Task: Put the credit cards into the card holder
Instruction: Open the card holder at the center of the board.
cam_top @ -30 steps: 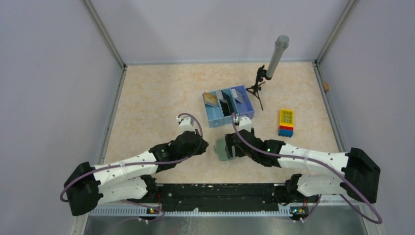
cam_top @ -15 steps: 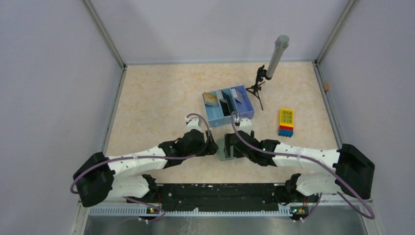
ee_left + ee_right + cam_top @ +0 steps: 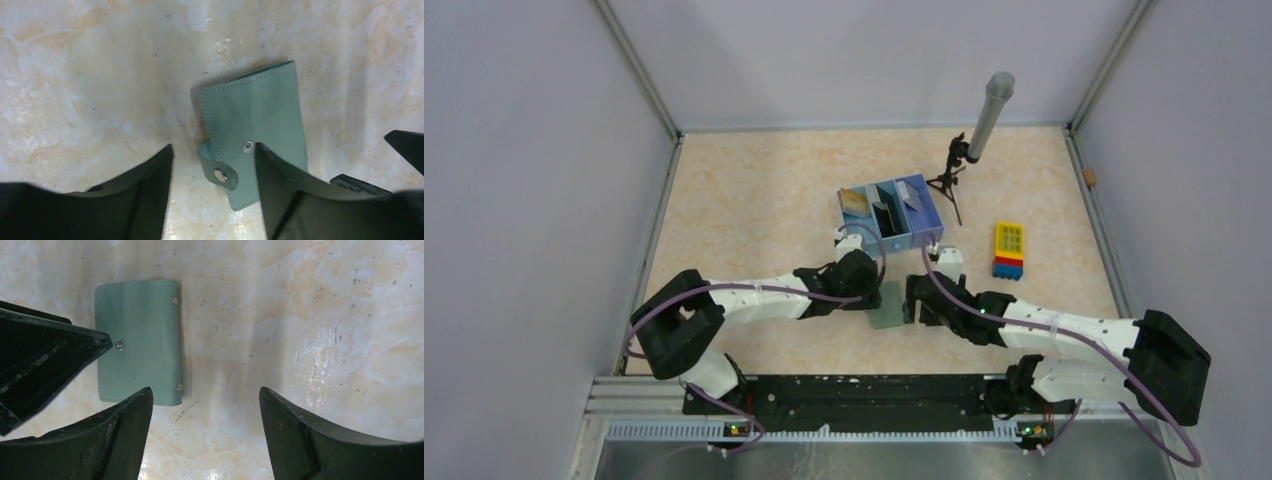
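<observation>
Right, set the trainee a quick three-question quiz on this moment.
1. True or false: the card holder lies folded shut on the table.
2. The right gripper is: A) open and empty; B) shut on the card holder; C) shut on a credit card.
3. How many compartments does the blue tray have?

Key: 1 true; 2 A; 3 three.
</observation>
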Action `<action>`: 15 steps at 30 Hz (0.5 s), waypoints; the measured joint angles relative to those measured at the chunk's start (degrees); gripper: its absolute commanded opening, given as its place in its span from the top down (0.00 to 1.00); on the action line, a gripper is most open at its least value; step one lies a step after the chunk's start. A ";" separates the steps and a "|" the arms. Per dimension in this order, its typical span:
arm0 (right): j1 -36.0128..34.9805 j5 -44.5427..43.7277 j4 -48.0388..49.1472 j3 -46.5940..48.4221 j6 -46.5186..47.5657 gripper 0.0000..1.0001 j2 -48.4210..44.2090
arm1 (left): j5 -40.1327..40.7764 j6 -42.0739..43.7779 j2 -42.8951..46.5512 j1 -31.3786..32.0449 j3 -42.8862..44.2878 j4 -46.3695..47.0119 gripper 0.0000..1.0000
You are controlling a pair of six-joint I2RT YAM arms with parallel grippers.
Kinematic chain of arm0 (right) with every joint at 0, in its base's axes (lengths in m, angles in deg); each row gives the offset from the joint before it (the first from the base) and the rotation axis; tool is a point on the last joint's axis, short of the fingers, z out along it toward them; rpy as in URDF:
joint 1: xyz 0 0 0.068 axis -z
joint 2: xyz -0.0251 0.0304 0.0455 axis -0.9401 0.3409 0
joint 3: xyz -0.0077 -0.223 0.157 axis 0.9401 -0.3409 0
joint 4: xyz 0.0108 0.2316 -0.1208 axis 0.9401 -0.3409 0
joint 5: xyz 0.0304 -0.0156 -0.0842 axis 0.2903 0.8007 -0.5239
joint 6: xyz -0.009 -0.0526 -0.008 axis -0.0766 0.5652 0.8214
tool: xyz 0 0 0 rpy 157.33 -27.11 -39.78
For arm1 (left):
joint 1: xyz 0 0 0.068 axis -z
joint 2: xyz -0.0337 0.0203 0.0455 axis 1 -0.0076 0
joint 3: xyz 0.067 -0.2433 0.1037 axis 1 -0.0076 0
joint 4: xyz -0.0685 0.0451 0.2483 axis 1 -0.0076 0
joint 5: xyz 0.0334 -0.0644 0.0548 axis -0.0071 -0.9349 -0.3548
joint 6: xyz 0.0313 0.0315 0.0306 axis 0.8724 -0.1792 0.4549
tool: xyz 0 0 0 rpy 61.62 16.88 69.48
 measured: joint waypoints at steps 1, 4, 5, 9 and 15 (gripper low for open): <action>0.00 -0.02 0.15 -0.17 -0.02 0.26 -0.04 | 0.00 0.09 -0.48 0.00 0.26 -0.33 0.51; 0.00 -0.04 0.07 -0.35 -0.02 0.27 -0.07 | 0.00 0.33 -0.68 0.00 0.28 -1.99 0.67; 0.00 -0.04 0.11 -0.37 0.00 0.28 -0.07 | -0.02 0.44 -0.66 0.00 0.26 -2.21 0.71; 0.00 0.02 0.28 -0.37 0.09 0.28 -0.04 | -0.13 0.00 -0.09 0.00 -0.33 -2.03 0.88; 0.00 1.90 2.93 -0.37 2.25 0.24 1.07 | -1.49 -1.31 3.17 0.00 -2.69 -1.90 1.00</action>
